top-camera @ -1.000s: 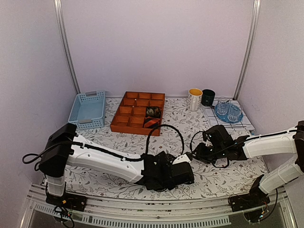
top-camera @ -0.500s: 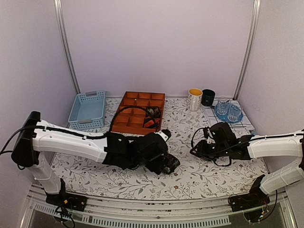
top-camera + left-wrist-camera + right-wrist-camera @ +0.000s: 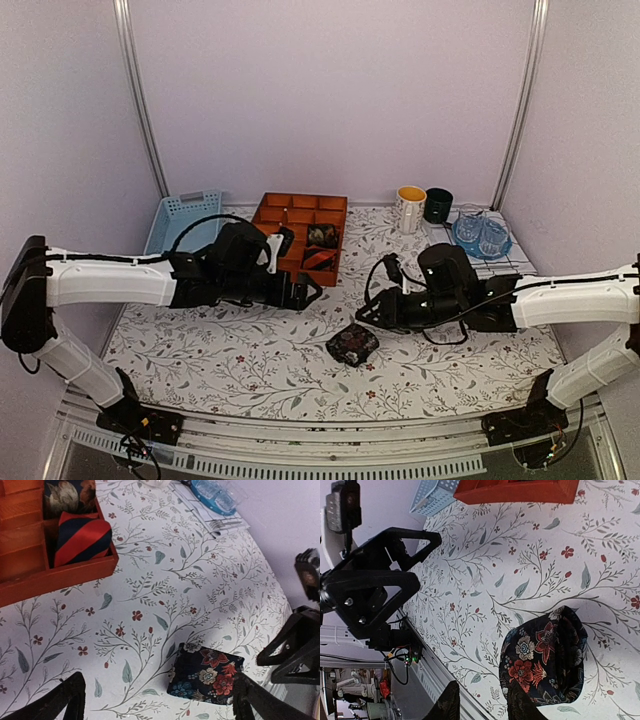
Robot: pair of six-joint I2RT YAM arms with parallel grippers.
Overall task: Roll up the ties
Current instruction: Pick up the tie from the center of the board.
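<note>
A rolled tie, dark with red and cream flowers, lies as a small coil on the flowered tablecloth; neither gripper touches it. My left gripper hovers open, back and left of it, near the orange tray. In the left wrist view the coil lies near the right finger. My right gripper is just behind the coil, its jaws partly apart with nothing between them. The right wrist view has the coil beside one finger. A red-and-black tie and a flowered one sit in tray compartments.
A light blue basket stands left of the tray. At the back right are a white mug, a dark mug and a blue glass dish on a cloth. The table's metal front rail runs along the near edge.
My left arm has lifted off the rolled tie and swung back left toward the tray, leaving the coil on the table. My right arm has moved left toward the coil.
</note>
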